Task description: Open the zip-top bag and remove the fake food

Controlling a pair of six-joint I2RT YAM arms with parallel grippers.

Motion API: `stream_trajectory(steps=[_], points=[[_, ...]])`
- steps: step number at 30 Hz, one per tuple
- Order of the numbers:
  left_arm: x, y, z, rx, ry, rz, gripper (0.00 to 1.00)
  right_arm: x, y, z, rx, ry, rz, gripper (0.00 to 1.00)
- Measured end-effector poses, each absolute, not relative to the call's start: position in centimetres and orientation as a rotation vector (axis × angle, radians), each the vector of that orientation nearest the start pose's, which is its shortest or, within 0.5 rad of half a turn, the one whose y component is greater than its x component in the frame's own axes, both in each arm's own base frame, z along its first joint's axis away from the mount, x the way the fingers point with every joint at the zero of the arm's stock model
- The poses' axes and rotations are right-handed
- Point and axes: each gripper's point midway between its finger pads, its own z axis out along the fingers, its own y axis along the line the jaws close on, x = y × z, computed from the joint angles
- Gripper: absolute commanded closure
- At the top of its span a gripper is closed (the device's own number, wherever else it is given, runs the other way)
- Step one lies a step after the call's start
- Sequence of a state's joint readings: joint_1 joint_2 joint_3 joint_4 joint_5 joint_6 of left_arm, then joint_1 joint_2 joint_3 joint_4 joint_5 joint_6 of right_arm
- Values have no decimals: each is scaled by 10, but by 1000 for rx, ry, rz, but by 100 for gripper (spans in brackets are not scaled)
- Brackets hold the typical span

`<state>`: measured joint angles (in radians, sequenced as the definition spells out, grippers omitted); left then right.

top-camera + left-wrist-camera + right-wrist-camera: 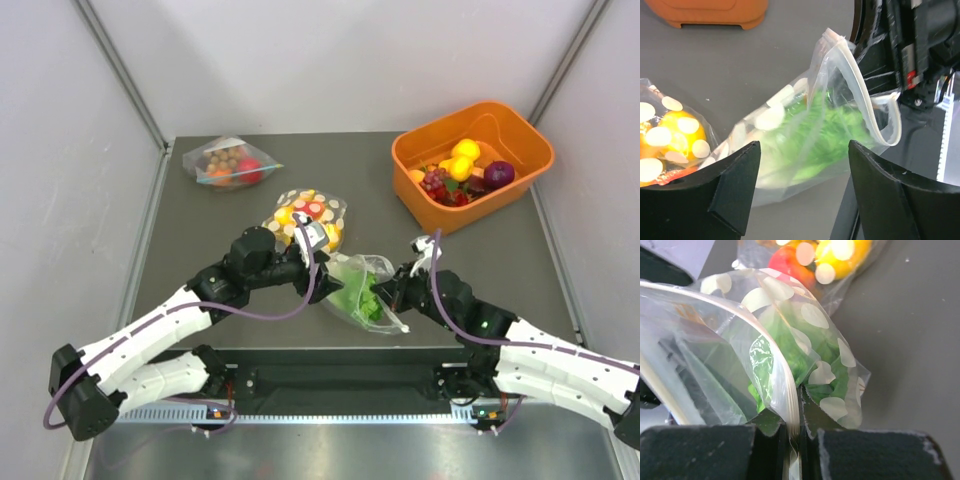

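Observation:
The zip-top bag [362,292] is clear with white dots and sits near the table's front edge, its mouth open. Its zip rim [860,85] curls up. The green lettuce [825,135] is inside; it also shows in the right wrist view [790,347]. No purple piece shows in the bag. My right gripper [388,293] is shut on the bag's rim [792,415] and holds it on the right side. My left gripper [323,280] is open at the bag's left side. Its fingers [742,170] straddle the bag's lower part without touching it.
A dotted bag with yellow and red pieces [305,215] lies just behind the left gripper. A plain clear bag with brown balls [228,163] is at the back left. An orange bin [520,135] with fruit pieces stands at the back right.

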<state>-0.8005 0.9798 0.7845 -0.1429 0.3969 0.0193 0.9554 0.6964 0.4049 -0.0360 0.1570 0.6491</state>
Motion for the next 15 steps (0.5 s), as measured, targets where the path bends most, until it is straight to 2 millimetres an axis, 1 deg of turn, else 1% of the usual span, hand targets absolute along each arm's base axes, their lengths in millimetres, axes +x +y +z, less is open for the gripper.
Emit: stream_trajectory(steps=[2, 5, 10, 12, 15], points=[[181, -289, 230, 1012, 1698, -898, 21, 176, 239, 155, -160, 1996, 914, 100], [172, -296, 232, 1004, 1698, -918, 20, 182, 240, 161, -117, 1968, 920, 100], [154, -312, 227, 1036, 1716, -984, 19, 193, 243, 161, -65, 1953, 897, 100], [152, -316, 222, 1040, 1735, -992, 19, 193, 245, 160, -61, 1953, 891, 100], [157, -322, 213, 1038, 1779, -967, 17, 193, 248, 159, -59, 1952, 890, 100]])
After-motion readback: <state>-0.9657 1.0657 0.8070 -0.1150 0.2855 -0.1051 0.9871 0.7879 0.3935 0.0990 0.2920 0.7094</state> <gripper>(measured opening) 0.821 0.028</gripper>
